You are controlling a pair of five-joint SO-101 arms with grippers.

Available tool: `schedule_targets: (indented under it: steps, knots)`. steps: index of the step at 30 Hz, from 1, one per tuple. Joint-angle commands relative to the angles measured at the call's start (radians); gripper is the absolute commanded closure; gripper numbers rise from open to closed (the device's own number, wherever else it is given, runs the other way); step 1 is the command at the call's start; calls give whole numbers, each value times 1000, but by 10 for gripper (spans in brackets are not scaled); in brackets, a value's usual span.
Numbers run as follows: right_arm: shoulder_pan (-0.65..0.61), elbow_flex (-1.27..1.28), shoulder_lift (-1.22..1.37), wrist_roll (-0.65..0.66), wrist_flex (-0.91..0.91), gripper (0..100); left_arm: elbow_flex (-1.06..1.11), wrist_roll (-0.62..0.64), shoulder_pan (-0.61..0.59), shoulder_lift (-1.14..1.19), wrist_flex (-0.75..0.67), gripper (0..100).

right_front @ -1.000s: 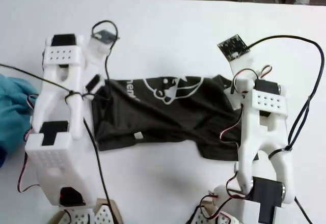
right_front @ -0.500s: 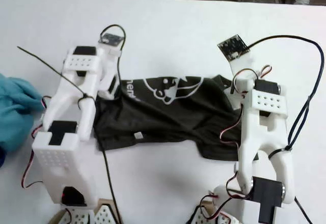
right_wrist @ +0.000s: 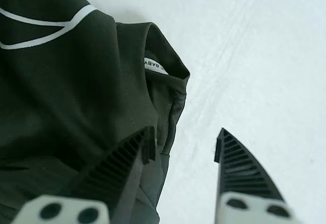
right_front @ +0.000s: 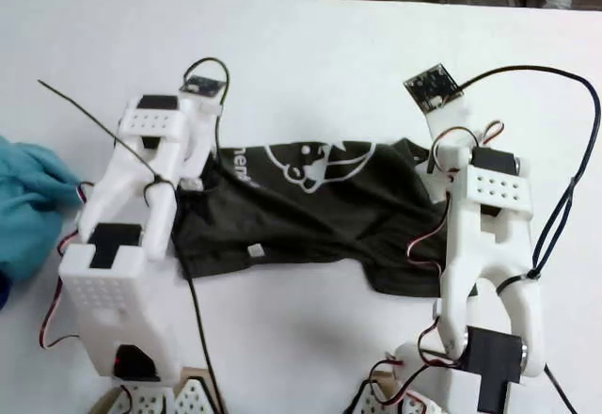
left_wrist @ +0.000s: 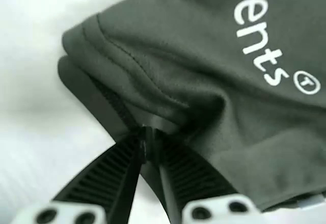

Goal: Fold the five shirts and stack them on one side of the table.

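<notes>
- The black shirt [right_front: 310,212] is lying crossways in the middle of the white table [right_front: 310,56], right between the two arms. It's bunched into a long, rough strip, with the white print [right_front: 310,162] facing up.
- The left gripper [left_wrist: 148,135] is down at the shirt's left end. Its fingers are pinched tight together on a folded edge of the fabric, right by the stitched hem.
- The right gripper [right_wrist: 184,137] is at the other end, by the collar and its little neck label [right_wrist: 154,65]. Its fingers are spread wide apart and gripping nothing. One finger is over the black fabric and the other is over bare table just past the shirt's edge.
- There's also a crumpled teal cloth [right_front: 28,207] heaped at the left edge of the table, next to the left arm and well away from the black shirt.
</notes>
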Motion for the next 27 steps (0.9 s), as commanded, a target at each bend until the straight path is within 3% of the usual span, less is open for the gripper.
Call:
schedule_targets:
  steps: [1, 17, 23, 27]
  knots:
    - [12, -46, -2, -2, -13, 796, -7, -2, -25, -17, 23, 973]
    - [12, -83, -2, -2, -8, 796, 127, -147, -37, -34, 238, 973]
    - [10, -84, -2, -2, -8, 796, 170, -163, -29, -241, 311, 973]
    - [8, -84, -2, -2, -12, 796, 188, -161, -26, -407, 278, 973]
